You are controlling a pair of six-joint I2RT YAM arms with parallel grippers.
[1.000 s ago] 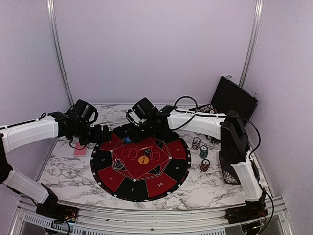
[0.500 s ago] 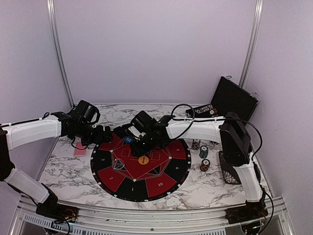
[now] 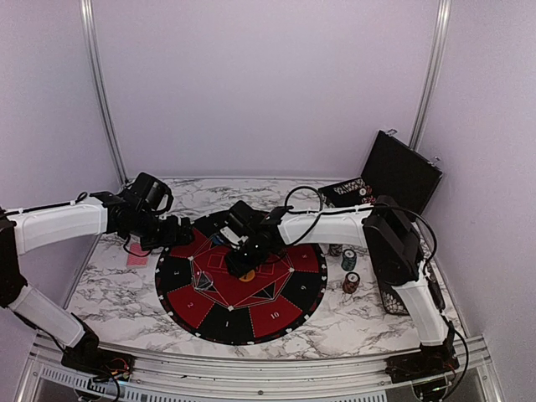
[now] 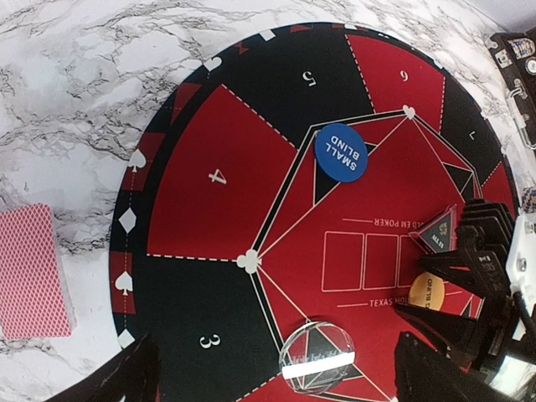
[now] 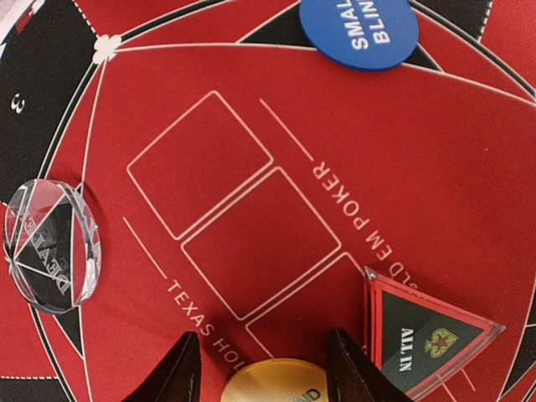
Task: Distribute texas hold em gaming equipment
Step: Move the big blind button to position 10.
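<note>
On the round red-and-black poker mat lies an orange button disc. My right gripper is down over it, its fingers open on both sides of the disc, which still rests flat on the mat. Beside it sit a triangular "ALL IN" marker, a blue "SMALL BLIND" disc and a clear dealer disc. My left gripper hovers wide open over the mat's left part, holding nothing. A pink-backed card deck lies on the marble left of the mat. Striped chip stacks stand right of the mat.
A black hinged case stands open at the back right. A dark patterned tray sits by the right arm's base. The right arm reaches leftward across the mat's middle. Walls enclose the marble table on three sides.
My right gripper has moved forward from the mat's far edge to the orange disc and narrowed around it. The left arm has barely shifted.
</note>
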